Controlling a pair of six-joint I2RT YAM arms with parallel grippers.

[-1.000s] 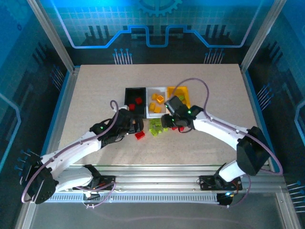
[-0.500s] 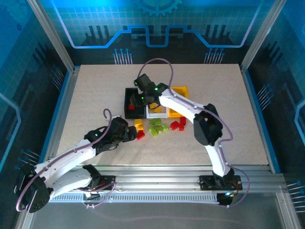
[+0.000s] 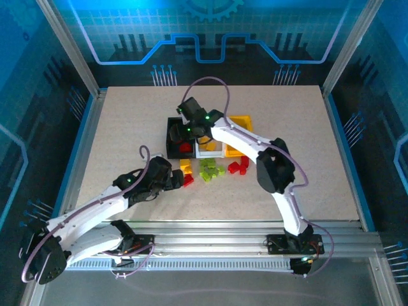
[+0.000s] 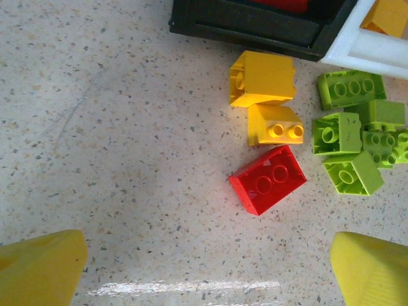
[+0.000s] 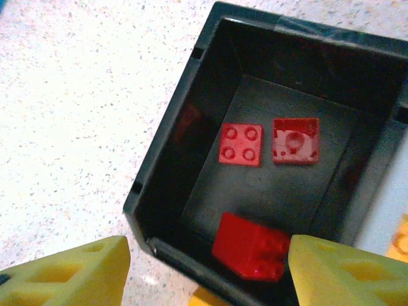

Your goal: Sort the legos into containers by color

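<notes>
My right end effector [image 5: 207,258] hangs over the black bin [image 5: 167,150] with its fingers parted and nothing clamped. A red brick [image 5: 250,250] lies just below them against the bin's near wall, and two more red bricks sit flat on the bin floor. My worry is the pull-out. That arm reaches across the bins, so a low or sideways retreat could clip the black rim or nudge the white bin [image 4: 376,48] touching it.

My left end effector [image 4: 207,255] is released too, spread wide above the counter [image 4: 115,159] and short of the loose red brick [image 4: 268,180]. That brick lies just beside a yellow brick [image 4: 274,124], with lime green bricks [image 4: 347,137] close on the other side. A wide closing stroke could catch a neighbour or skew the red brick. I judge that carrying it to the black bin while the right arm is there risks the two arms colliding.
</notes>
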